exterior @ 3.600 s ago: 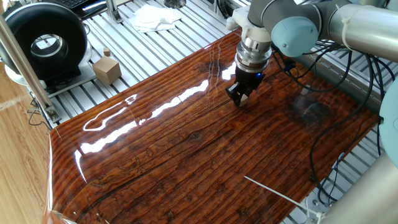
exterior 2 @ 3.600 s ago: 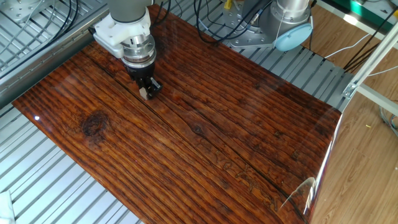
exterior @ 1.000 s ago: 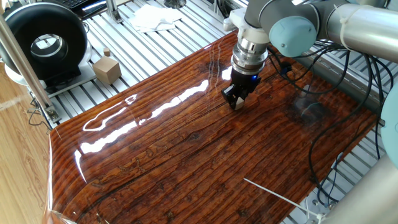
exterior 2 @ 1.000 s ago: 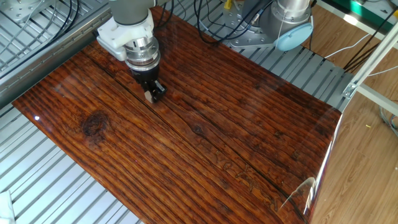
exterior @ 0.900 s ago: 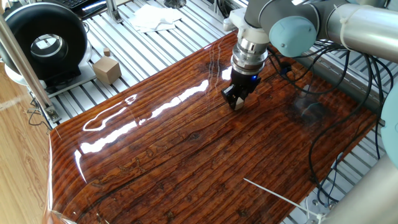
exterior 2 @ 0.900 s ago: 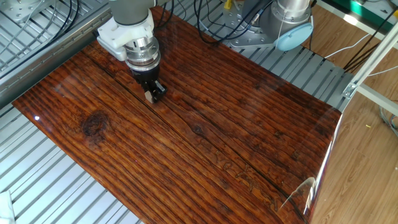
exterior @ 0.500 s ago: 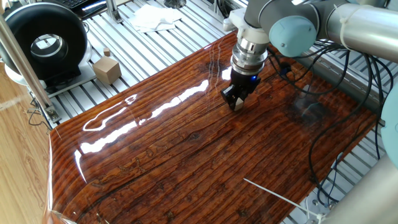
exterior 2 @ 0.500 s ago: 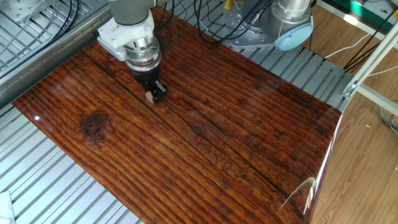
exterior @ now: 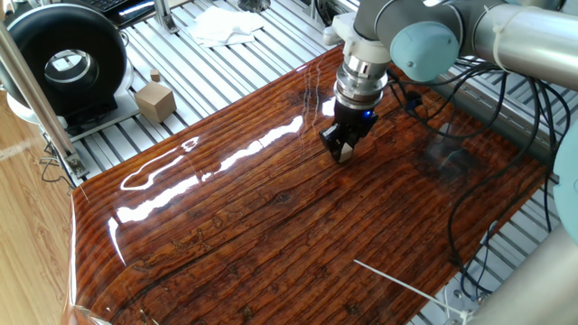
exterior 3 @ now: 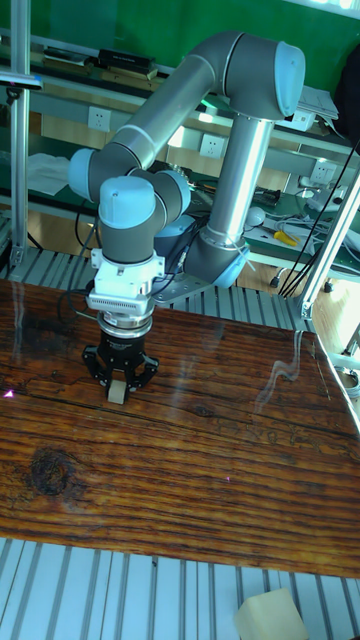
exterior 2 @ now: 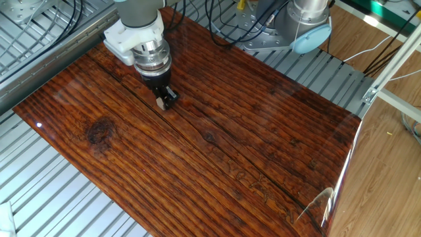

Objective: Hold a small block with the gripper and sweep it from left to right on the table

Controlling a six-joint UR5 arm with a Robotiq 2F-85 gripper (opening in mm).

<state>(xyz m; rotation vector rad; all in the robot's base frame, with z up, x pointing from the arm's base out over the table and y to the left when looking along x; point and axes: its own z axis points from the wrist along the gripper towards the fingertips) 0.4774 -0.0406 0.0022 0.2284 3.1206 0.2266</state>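
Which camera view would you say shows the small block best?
The tall fixed view: the small block shows face-on between the hand's fingers. In both other fixed views it is a pale sliver.

**Count of the things in view**

There is one robot arm, and it carries one gripper with two black fingers. Between these fingers sits one small block. There is one table, a dark red-brown board. On the slatted metal frame beside it stands one larger tan cube with one small block behind it. Near it there is one black round device and one white cloth. In the tall fixed view, the same larger tan cube shows at the lower edge.
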